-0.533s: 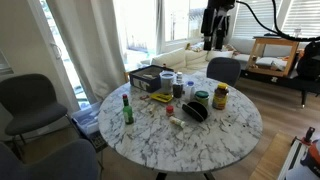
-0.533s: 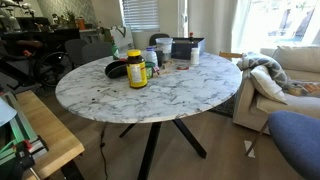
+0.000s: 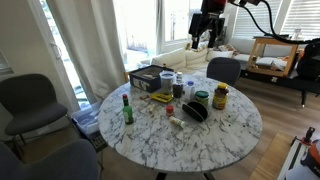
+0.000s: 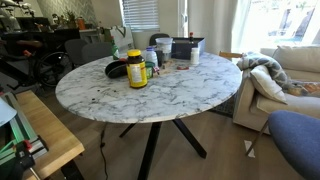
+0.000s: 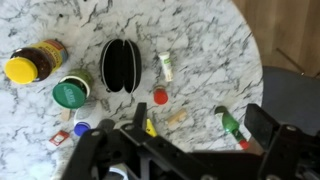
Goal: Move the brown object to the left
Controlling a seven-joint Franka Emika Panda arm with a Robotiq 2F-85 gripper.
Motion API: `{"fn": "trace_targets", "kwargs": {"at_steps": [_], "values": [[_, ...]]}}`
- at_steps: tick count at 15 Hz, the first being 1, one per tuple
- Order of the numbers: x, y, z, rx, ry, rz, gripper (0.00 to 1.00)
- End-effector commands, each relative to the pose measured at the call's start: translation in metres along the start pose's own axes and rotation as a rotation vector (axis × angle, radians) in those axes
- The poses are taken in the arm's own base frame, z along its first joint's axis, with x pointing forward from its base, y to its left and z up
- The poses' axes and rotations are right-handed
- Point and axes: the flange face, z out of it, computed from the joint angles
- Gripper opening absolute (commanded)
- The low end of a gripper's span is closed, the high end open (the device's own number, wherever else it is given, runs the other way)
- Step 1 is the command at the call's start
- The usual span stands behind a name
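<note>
Room: bright living room, a round marble table [image 3: 170, 140] cluttered around a black pouch [image 3: 196, 111].
Exterior view: the gripper [image 3: 205, 38] hangs high, well apart from the black pouch; the brown jar [image 3: 220, 96] stands upright just beside it.
Exterior view: brown jar [image 4: 136, 68], yellow-lidded, just beside the black pouch [image 4: 117, 69]; gripper unseen.
Wrist view: gripper [image 5: 180, 145] jaws spread wide, empty; brown jar [image 5: 38, 62] stands beside the black pouch [image 5: 120, 65], opposite the white tube [image 5: 165, 68].

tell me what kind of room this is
Likely a home living or dining room: a round marble table, a pale sofa and a grey chair beside the table.
</note>
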Motion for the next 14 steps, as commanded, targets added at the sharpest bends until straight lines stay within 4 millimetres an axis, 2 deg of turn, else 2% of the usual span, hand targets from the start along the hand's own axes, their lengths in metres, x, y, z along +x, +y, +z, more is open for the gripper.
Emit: {"fn": "trace_targets", "kwargs": {"at_steps": [1,5,8,11,12,13,14], "values": [[0.055,0.051,0.046,-0.076,0.062,0.170,1.00],[0.111,0.125,0.108,-0.192,0.080,0.354,1.00],[0.141,0.182,0.156,-0.310,0.049,0.473,1.00],[0.170,0.239,0.193,-0.436,-0.005,0.593,1.00],[0.145,0.214,0.172,-0.364,0.025,0.528,1.00],[0.151,0.226,0.182,-0.375,0.015,0.543,1.00],[0.152,0.228,0.186,-0.376,0.011,0.544,1.00]]}}
